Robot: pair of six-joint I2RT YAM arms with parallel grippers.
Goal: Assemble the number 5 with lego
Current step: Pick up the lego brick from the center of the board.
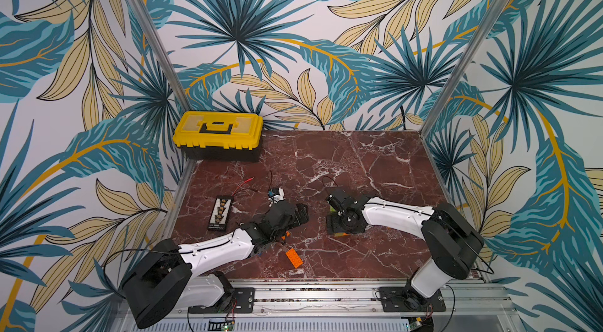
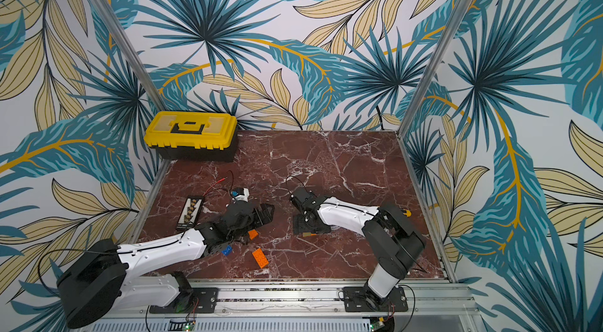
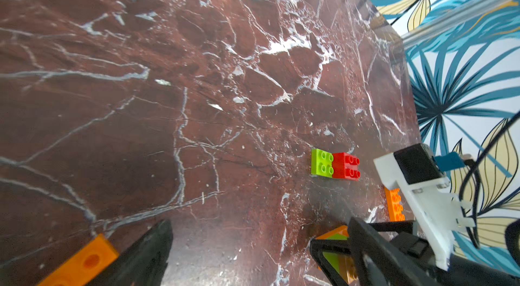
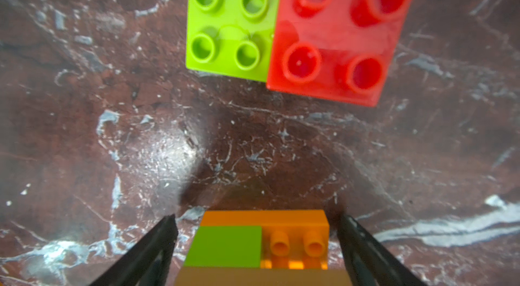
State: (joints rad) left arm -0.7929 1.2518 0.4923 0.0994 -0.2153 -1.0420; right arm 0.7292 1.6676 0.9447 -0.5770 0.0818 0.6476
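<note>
Hovering over red marble tabletop (image 1: 375, 157), left hand (image 3: 259, 222) gapes; right hand (image 4: 256, 217) spread astride brick cluster (image 4: 233, 245); leaf-print walls (image 1: 293, 36).

Worktop (image 1: 359, 167) marbled red-brown, veined white; toolbox (image 1: 218, 137) lidded yellow, based black; lime brick (image 4: 230, 23), red brick (image 4: 337, 31); walls (image 1: 293, 20) printed teal-tan leaves.

No text or number can be read.

The left arm (image 1: 212, 248) and right arm (image 1: 391, 213) are stretched low over the table (image 1: 375, 167), the left hand (image 3: 259, 222) held wide open and the right hand (image 4: 256, 216) pointed down at it, fingers parted.
</note>
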